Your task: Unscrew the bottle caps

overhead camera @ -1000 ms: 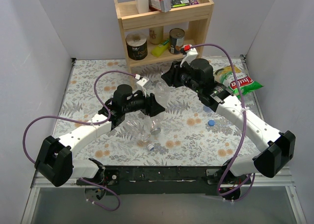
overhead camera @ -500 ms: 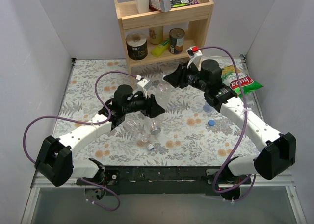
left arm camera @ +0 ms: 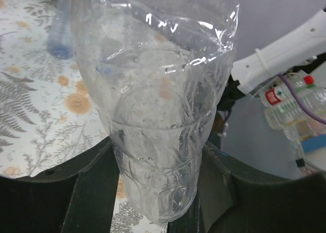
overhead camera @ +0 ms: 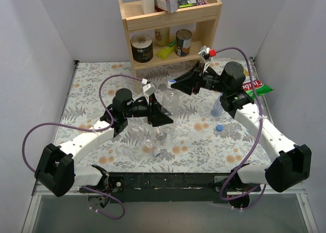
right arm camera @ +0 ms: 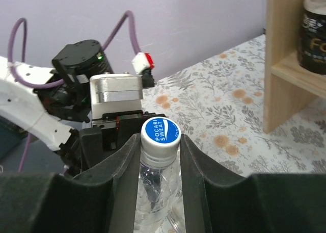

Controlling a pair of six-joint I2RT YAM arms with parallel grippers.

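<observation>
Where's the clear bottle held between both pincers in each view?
Top external: bottle at centre, between left pincer and right pincer.
Left wrist: fills the centre, base end in the left pincer.
Right wrist: bottom centre, blue cap between the right pincer's fingers.
Shared landmark: the floral tablecloth.

The bottle [left arm camera: 158, 115] is thin clear plastic, crinkled and glossy, with bright glints along its creases. Its cap [right arm camera: 160, 132] is smooth hard plastic with a blue-and-white printed top, and the jaws on either side of each are matt black plastic. The surface [overhead camera: 91, 85] is covered by a matt sheet printed with flowers and ferns, cloth or paper I cannot tell, while the shelf [overhead camera: 173, 18] is pale, bare-looking wood holding a can [overhead camera: 184, 39] with a shiny metal lid, and the snack bag [overhead camera: 259, 86] is glossy film.
</observation>
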